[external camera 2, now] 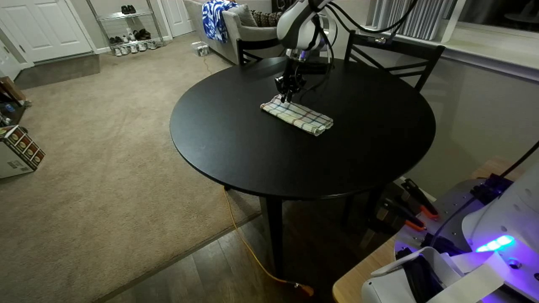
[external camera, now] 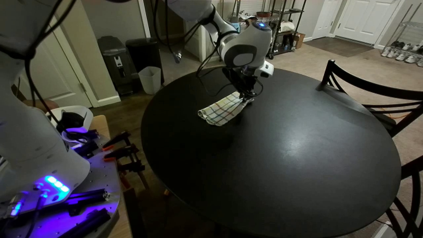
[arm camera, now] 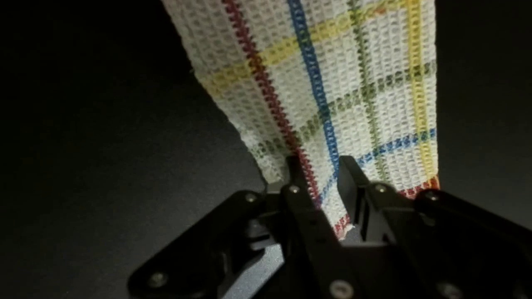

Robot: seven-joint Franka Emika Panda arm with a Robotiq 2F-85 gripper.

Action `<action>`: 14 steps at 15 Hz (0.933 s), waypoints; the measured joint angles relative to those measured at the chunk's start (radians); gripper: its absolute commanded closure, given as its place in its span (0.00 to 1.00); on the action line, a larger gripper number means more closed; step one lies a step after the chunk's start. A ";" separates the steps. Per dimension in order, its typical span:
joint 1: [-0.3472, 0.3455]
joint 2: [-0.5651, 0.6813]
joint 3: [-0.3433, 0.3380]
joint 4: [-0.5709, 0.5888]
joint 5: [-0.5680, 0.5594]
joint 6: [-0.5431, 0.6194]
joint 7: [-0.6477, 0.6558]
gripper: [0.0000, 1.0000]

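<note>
Plaid cloth (arm camera: pixel 382 104) lies under our pincer (arm camera: pixel 319 166) and stretches to one side of it; we see the jaws narrowly parted, cloth between them.

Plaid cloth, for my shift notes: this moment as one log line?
plaid cloth: on black table | end effector: at cloth's end, jaws apart, cloth between

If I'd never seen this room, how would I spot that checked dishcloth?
Find the round black table. Above it, follow the white robot arm down to the black gripper, at one end of the checked dishcloth. Unlike the dark table and gripper, it's off-white with red, blue, yellow and green stripes.
</note>
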 measured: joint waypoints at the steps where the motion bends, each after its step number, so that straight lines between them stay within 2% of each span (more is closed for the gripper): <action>1: 0.000 0.000 0.000 -0.001 0.000 0.000 0.000 0.41; 7: 0.000 0.000 0.001 -0.004 0.000 0.029 0.000 0.02; 14: 0.000 0.000 0.009 -0.004 0.000 0.032 0.000 0.00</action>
